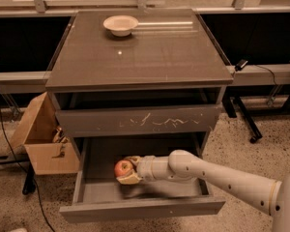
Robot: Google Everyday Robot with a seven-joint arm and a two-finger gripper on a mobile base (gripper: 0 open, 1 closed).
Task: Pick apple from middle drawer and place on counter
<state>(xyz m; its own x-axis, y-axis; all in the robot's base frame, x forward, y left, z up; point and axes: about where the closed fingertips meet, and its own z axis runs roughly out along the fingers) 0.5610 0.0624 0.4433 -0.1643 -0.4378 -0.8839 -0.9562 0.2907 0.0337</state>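
Observation:
The middle drawer (140, 208) is pulled open below the scratched drawer front (137, 120). My gripper (127, 170) reaches into it from the right on a white arm and is shut on the apple (123, 168), a small red apple with a yellowish patch. The apple sits between the fingers (129, 179), held a little above the drawer's grey floor at its left middle. The counter (140, 52) is the flat grey-brown cabinet top above.
A cream shallow bowl (120, 24) stands at the back of the counter. An open cardboard box (41, 137) sits on the floor left of the cabinet. Dark cables and table legs lie on the speckled floor at both sides.

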